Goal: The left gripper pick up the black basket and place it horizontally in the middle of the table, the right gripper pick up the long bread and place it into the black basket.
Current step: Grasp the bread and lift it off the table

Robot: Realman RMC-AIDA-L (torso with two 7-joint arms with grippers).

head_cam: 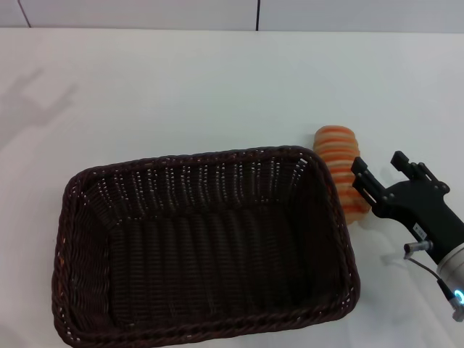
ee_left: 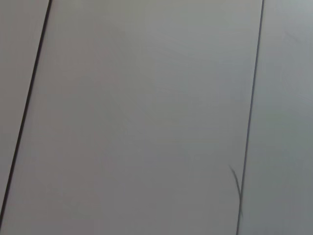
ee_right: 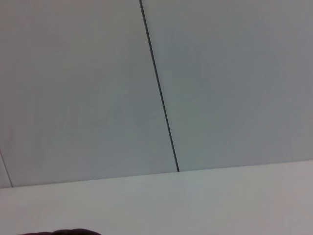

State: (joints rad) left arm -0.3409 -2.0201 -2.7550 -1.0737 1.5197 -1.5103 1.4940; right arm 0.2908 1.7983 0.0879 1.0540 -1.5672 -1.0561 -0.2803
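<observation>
**Reaching for the bread, basket already down**

Seeing the black basket (head_cam: 206,250) lying lengthwise across the near-middle of the table (head_cam: 181,87) on the head cam, open side up, nothing inside it. Its long sides run left to right and the braided rim is level all round.

I have the right gripper (head_cam: 383,175) low at the right side of the table, just off the basket's right end. Jaws are apart, one finger tip close against the near end of the long bread (head_cam: 341,168), the other finger further right over bare table. I can't tell from this angle whether that finger is touching the loaf or just beside it. Blue light shows on the wrist at the frame's bottom right corner.

Long bread sits on the table outside the basket, right beside its far right corner, ridged orange side up, long axis running away from me. Its near end is partly hidden by the gripper's finger.

Left gripper is out of sight on every cam. Left wrist cam gives me only grey wall panels with dark seams. Right wrist cam shows wall panels, a strip of white table edge, and a dark sliver at the frame edge that I can't identify.
</observation>
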